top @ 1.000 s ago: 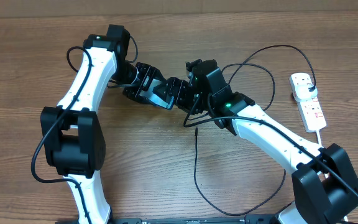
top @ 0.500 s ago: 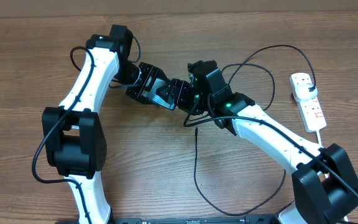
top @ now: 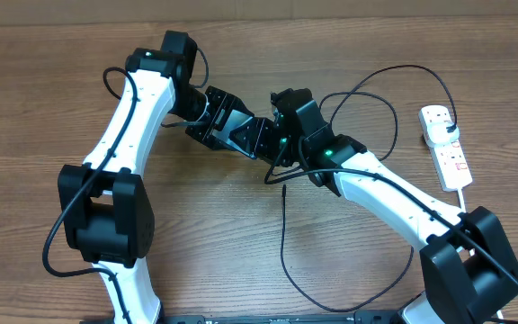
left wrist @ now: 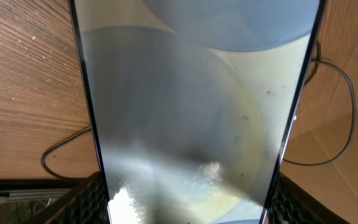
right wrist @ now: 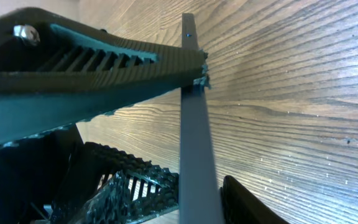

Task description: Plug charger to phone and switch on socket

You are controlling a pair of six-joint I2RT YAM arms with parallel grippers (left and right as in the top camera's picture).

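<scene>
at frame centre: phone (left wrist: 185,112) in left gripper (top: 230,132), right gripper (top: 273,142) at its edge

along the top of the overhead view the table (top: 43,90) ends in a straight edge. bare wood shows at far left, across the lower middle btw the arms, and in the upper right. the socket (top: 448,155) lies near the right edge, well apart from both grippers. the charger (top: 283,236) cable arcs from the socket's upper end across the upper right. its free tip rests on the wood just below the right gripper, w/ the cable running down to a loop near the bottom edge.

hard to see: from overhead the phone is mostly covered by the two wrists. in the left wrist view it fills the frame, top & bottom cut off, screen blurred, no text readable. in the right wrist view it's edge-on, a thin grey bar.

left gripper: jaws clamped on the phone's long sides, ribbed pads (left wrist: 89,199) at both lower corners. right gripper: fingers apart w/ the phone's edge btw them, left gripper's fingertip touching it; can't tell if it grips. l arm rises from lower left, bends in at upper left. r arm reaches diagonally from lower right to centre.
</scene>
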